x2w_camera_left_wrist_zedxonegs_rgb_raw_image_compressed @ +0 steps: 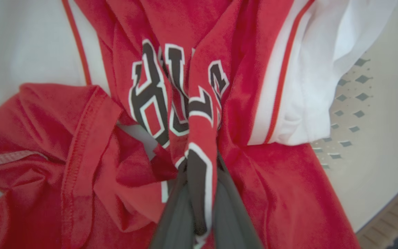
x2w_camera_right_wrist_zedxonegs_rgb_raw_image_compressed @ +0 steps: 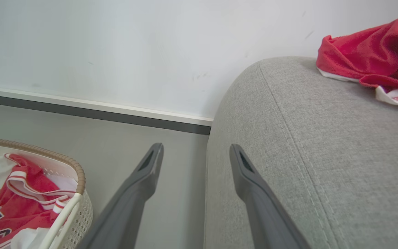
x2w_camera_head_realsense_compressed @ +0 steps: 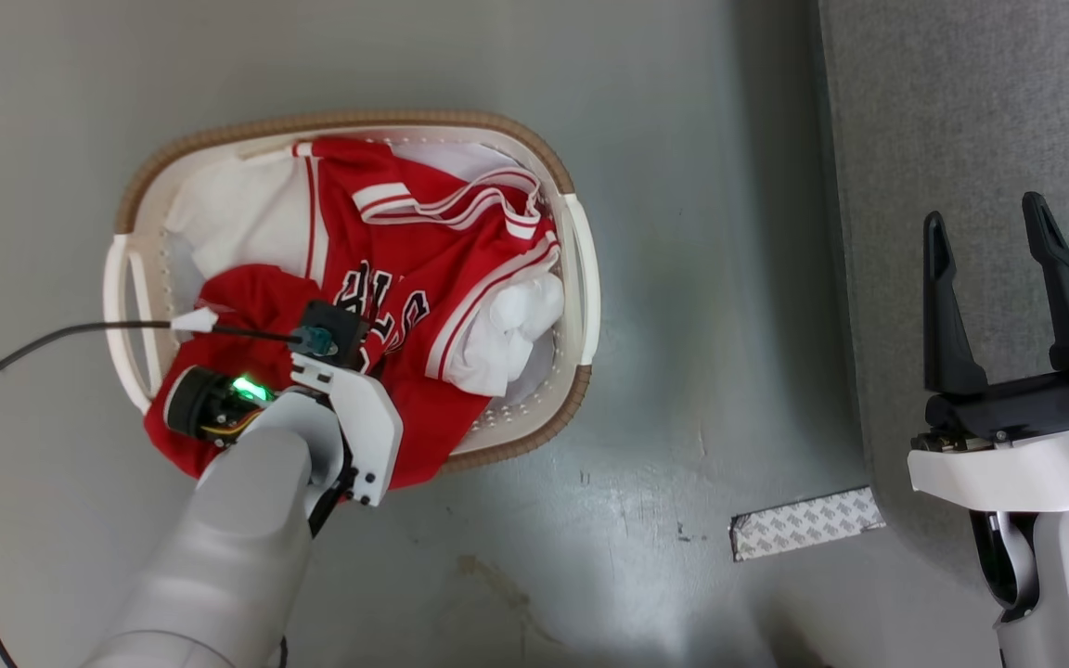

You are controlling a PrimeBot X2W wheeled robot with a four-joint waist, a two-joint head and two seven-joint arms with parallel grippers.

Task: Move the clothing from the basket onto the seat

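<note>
The red clothing [x2w_camera_head_realsense_compressed: 423, 278] with white stripes and black lettering lies heaped in the oval cream basket [x2w_camera_head_realsense_compressed: 581, 269] on the floor. My left gripper [x2w_camera_head_realsense_compressed: 335, 339] reaches down into the basket, its fingertips hidden under the wrist. In the left wrist view my left gripper [x2w_camera_left_wrist_zedxonegs_rgb_raw_image_compressed: 199, 173] is shut on a lettered fold of the red clothing [x2w_camera_left_wrist_zedxonegs_rgb_raw_image_compressed: 199, 114], pinched between both fingers [x2w_camera_left_wrist_zedxonegs_rgb_raw_image_compressed: 174, 214]. My right gripper [x2w_camera_head_realsense_compressed: 985, 227] stands open over the grey seat [x2w_camera_head_realsense_compressed: 961, 121], holding nothing. In the right wrist view another red garment [x2w_camera_right_wrist_zedxonegs_rgb_raw_image_compressed: 371, 55] lies on the seat [x2w_camera_right_wrist_zedxonegs_rgb_raw_image_compressed: 306, 155], beyond my right gripper [x2w_camera_right_wrist_zedxonegs_rgb_raw_image_compressed: 196, 152].
A black cable [x2w_camera_head_realsense_compressed: 24, 348] runs across the floor to my left wrist. A patterned strip [x2w_camera_head_realsense_compressed: 804, 524] lies on the grey floor by the seat's corner. A white wall with a dark skirting [x2w_camera_right_wrist_zedxonegs_rgb_raw_image_compressed: 95, 112] stands behind the basket [x2w_camera_right_wrist_zedxonegs_rgb_raw_image_compressed: 78, 173].
</note>
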